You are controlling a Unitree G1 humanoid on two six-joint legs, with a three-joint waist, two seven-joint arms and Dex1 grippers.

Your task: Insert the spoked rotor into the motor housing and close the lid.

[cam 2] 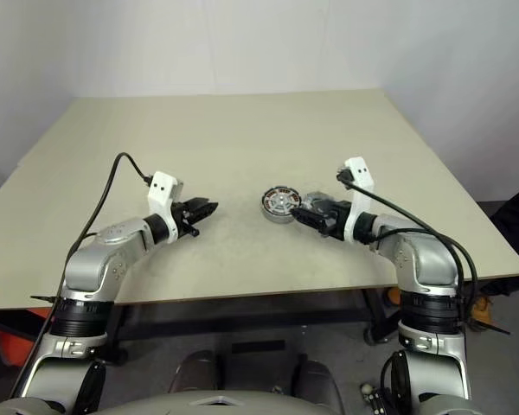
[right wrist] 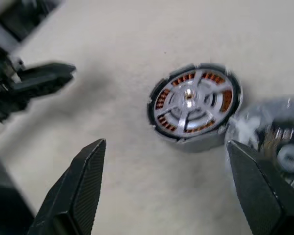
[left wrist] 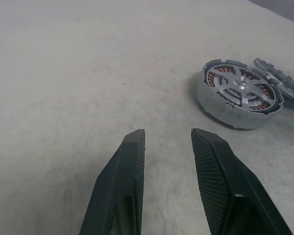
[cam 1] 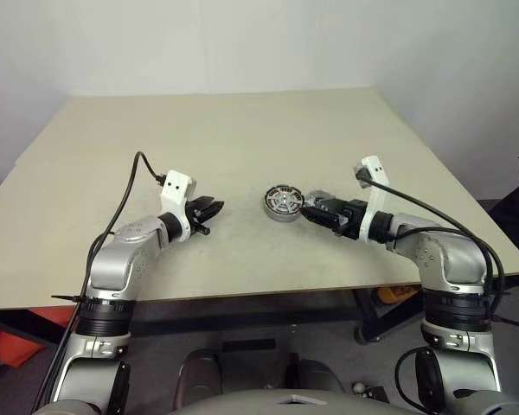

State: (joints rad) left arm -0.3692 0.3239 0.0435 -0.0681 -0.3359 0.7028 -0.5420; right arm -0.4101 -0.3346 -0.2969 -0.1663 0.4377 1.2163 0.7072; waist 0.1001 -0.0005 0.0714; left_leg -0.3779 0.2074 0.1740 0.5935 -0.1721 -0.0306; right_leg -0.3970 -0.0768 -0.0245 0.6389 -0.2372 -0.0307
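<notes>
The motor housing [cam 1: 283, 203] stands in the middle of the table. The spoked rotor [left wrist: 241, 89] lies inside it, its silver spokes over the copper windings. The lid [left wrist: 280, 81], a dark notched disc, rests tilted against the housing's side, off the opening. My right gripper [right wrist: 165, 143] is open wide, close to the housing, with the lid [right wrist: 279, 147] beside one finger and nothing between the fingers. My left gripper [cam 1: 214, 216] hangs a short way to the left of the housing, its fingers [left wrist: 130, 161] a little apart and empty.
The beige table [cam 1: 225, 138] stretches wide behind and to both sides of the housing. Its front edge runs just below my arms. An orange object [cam 1: 396, 294] lies on the floor under the left front corner.
</notes>
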